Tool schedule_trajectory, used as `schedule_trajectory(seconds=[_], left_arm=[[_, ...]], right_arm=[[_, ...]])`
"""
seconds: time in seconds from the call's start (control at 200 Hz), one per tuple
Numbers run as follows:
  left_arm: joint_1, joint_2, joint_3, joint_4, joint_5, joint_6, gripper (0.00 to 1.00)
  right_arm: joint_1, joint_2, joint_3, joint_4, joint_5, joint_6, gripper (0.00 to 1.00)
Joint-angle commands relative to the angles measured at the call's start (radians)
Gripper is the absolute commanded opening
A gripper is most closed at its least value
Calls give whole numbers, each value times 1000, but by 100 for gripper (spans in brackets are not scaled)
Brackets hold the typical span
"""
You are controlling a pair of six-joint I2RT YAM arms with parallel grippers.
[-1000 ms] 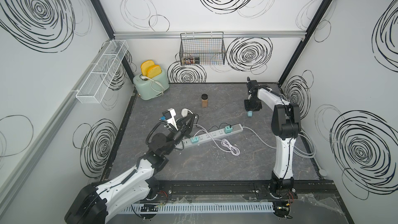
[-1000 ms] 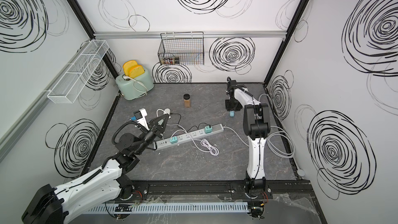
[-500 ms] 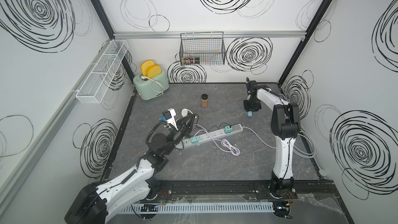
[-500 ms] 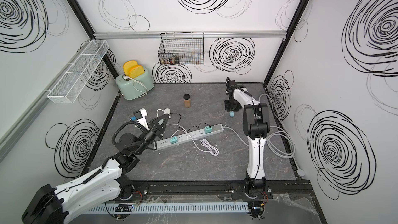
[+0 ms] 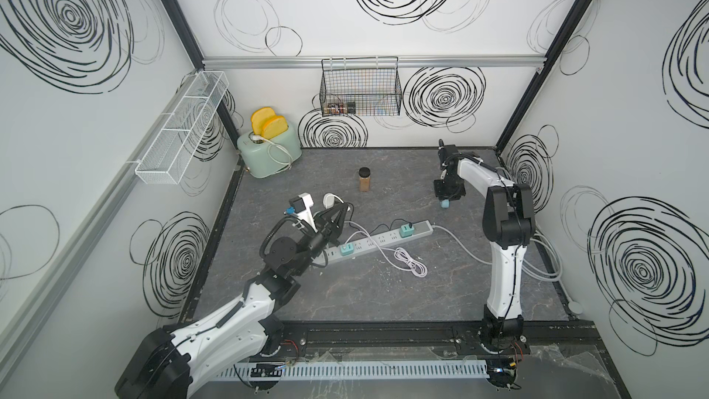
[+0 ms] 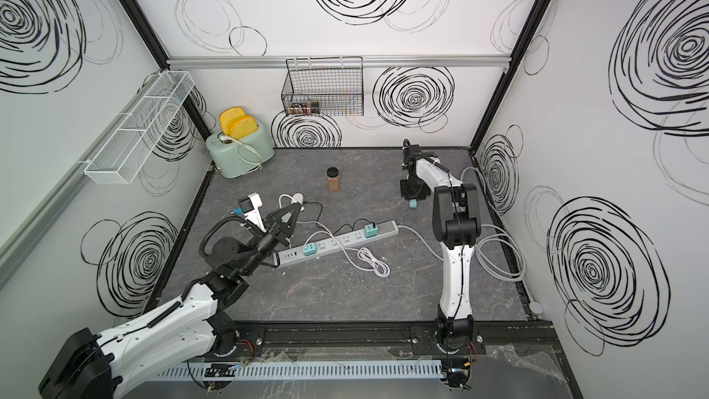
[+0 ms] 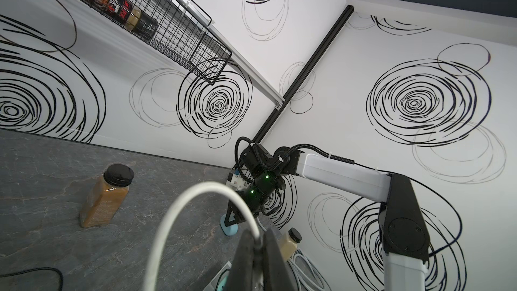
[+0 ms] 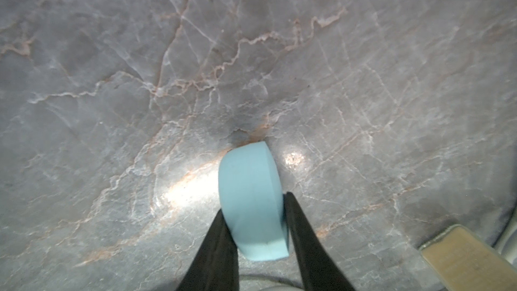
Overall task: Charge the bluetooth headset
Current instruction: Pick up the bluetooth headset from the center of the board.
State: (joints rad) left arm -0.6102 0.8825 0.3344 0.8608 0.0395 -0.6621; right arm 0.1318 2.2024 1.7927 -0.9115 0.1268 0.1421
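On tabletop (image 8: 251, 51), edge-standing headset case (image 8: 249, 200) clamped by right fingers (image 8: 218, 247), left fingers (image 7: 246, 261) pinching cable (image 7: 195, 191)

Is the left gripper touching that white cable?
Touching. The left wrist view shows the end of the white cable pinched between the shut fingers of the left gripper, with no gap.

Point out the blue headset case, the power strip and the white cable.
blue headset case (image 8: 251, 200), right wrist view, its curved face.
power strip (image 5: 387, 238), a top view, its top between the green plugs (image 5: 406, 230).
white cable (image 7: 207, 187), left wrist view, top of its loop.
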Motion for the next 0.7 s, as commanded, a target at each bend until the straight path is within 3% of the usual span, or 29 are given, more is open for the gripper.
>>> schedule_trajectory(seconds=[0.0, 0.18, 0.31, 0.48, 0.696], left_arm=[[3, -4, 0, 27, -10, -7, 0], [9, 10, 7, 44, -7, -26, 0], [10, 42, 23, 90, -1, -87, 0], [9, 90, 13, 247, -43, -223, 0], [-28, 188, 49, 380, -119, -230, 0]], right_arm=[[3, 17, -8, -23, 2, -3, 31], [14, -71, -22, 11, -51, 18, 23], [51, -257, -117, 138, -241, 42, 27], [118, -496, -324, 403, -508, 116, 25], [204, -804, -649, 922, -730, 350, 22]])
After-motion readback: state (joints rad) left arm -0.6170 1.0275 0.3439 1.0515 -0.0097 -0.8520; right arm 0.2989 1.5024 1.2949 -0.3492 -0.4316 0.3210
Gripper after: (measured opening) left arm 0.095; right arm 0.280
